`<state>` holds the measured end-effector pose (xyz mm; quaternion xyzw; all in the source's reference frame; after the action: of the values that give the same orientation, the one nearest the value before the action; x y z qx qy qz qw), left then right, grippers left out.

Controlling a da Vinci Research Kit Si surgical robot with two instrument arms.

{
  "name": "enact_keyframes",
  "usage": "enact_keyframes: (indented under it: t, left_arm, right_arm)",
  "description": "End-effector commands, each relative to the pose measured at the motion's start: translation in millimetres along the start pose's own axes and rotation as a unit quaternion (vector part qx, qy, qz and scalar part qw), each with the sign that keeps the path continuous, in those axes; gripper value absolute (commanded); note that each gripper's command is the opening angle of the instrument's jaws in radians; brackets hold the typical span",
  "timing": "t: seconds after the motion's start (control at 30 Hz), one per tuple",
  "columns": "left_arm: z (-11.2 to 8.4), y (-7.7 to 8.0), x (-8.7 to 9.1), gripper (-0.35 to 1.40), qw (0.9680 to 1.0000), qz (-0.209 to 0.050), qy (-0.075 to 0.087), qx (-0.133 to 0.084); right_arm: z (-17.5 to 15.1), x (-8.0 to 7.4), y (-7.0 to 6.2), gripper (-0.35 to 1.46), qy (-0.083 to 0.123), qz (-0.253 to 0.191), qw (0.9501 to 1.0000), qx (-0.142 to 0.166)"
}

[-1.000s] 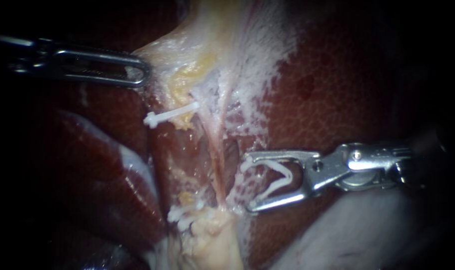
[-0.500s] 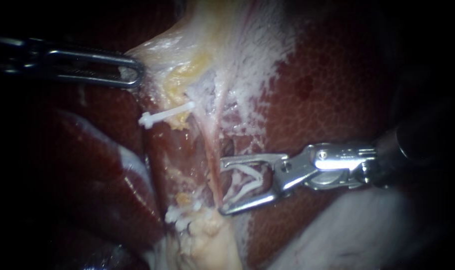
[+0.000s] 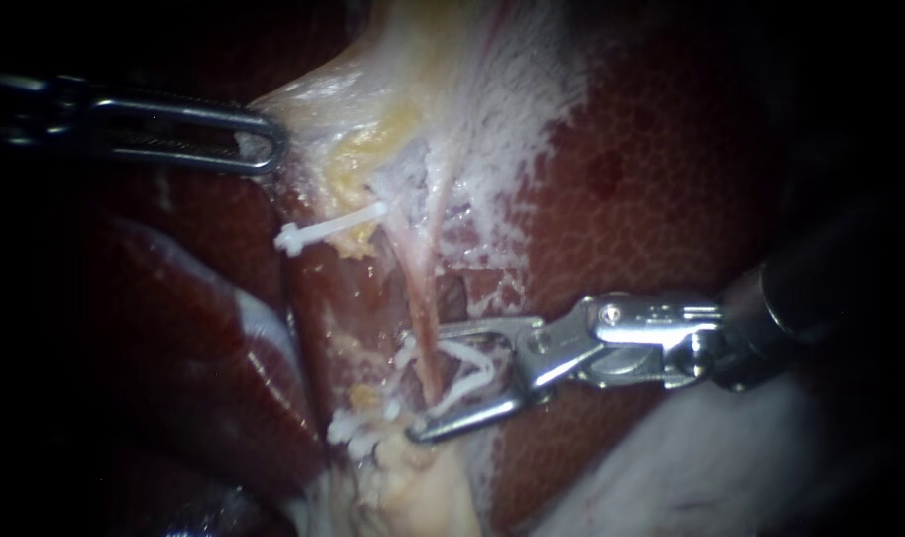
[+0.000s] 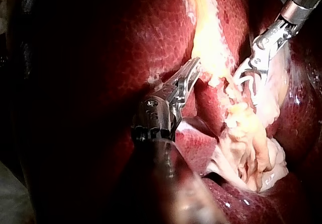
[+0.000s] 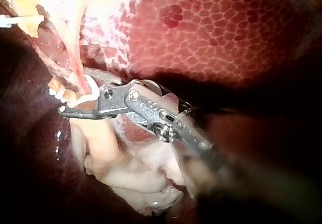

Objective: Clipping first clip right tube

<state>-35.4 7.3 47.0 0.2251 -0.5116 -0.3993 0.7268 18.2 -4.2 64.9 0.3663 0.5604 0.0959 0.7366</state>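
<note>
The right instrument [image 3: 428, 380] has its hand spread on either side of the right tube [image 3: 420, 298], grasping an open white clip [image 3: 470, 366]. The left instrument [image 3: 269, 141] has its hand clenched on pale tissue [image 3: 323, 109], pulling it taut. Before squeezing, both clip ends should probably reach past the tube, square across it.

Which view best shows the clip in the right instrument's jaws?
Endoscope view: the clip shows both white legs straddling the tube. Left wrist view shows it small; right wrist view, with its bend and legs visible between the jaws.
</note>
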Motion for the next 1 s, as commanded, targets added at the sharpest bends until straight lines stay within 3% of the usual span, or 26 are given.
enact_keyframes:
  t: [0.03, 0.3, 0.6, 0.67, 0.73, 0.83, 1.0]
  left_arm:
    - [0.0, 0.0, 0.0, -0.32, 1.0000, 0.000, 0.000, 0.000]
    - [-0.1, 0.0, 0.0, -0.32, 1.0000, 0.000, 0.000, 0.000]
    - [-0.1, 0.0, 0.0, -0.32, 1.0000, 0.000, 0.000, 0.000]
    - [-0.1, 0.0, 0.0, -0.32, 1.0000, 0.000, 0.000, 0.000]
    - [-0.1, 0.0, 0.0, -0.32, 1.0000, 0.000, 0.000, 0.000]
    - [-0.1, 0.0, 0.0, -0.32, 1.0000, 0.000, 0.000, 0.000]
    - [-0.1, 0.0, 0.0, -0.32, 1.0000, 0.000, 0.000, 0.000]
  right_arm:
    - [-0.1, 0.1, -0.2, 0.56, 0.002, 0.004, 1.0000, 0.005]
    - [-1.0, 0.9, -1.1, 0.51, -0.002, 0.024, 0.9991, 0.035]
    - [-1.1, 0.6, -1.0, 0.39, -0.003, 0.047, 0.9983, 0.034]
    - [-1.0, 0.6, -0.9, 0.28, -0.003, 0.050, 0.9982, 0.034]
    - [-1.1, 0.5, -0.6, -0.02, -0.002, 0.053, 0.9980, 0.034]
    - [-1.4, 0.3, 0.0, -0.31, -0.003, 0.059, 0.9977, 0.034]
    - [-1.9, 0.1, 0.7, -0.35, -0.003, 0.070, 0.9969, 0.034]
